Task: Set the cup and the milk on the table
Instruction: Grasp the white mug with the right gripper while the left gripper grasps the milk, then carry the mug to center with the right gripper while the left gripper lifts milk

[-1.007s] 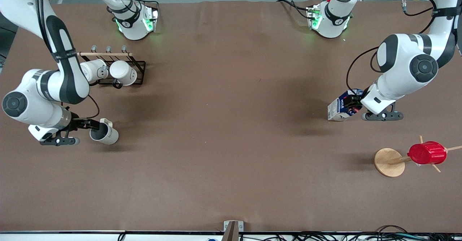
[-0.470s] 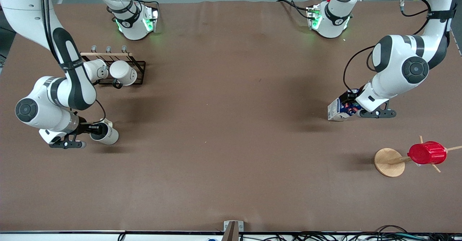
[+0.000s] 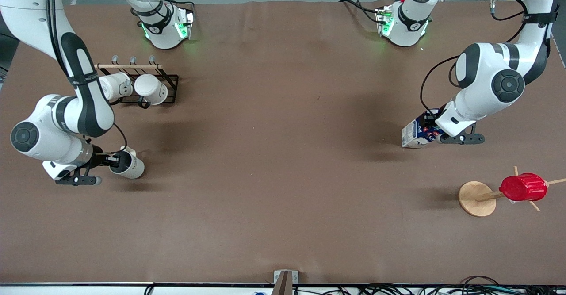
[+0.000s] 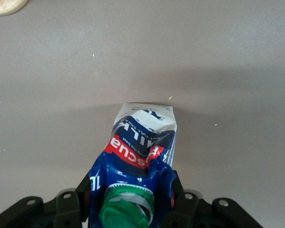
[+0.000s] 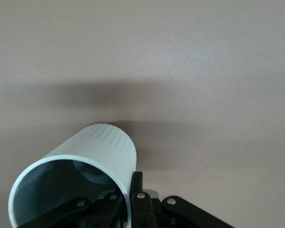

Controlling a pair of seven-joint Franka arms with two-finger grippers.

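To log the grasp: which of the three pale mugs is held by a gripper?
The cream-beige mug, gripped at its rim by the right gripper; the two white mugs hang on the rack.

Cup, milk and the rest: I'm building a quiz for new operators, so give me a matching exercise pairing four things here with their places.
Things:
1. cup
2. milk
3. red ribbed cup
4. two white mugs

Places:
A. on a peg of the stand with the round wooden base
B. in the left gripper
C. on the black wire rack
D. in the right gripper

Pairs: 1-D, 2-B, 3-A, 4-C
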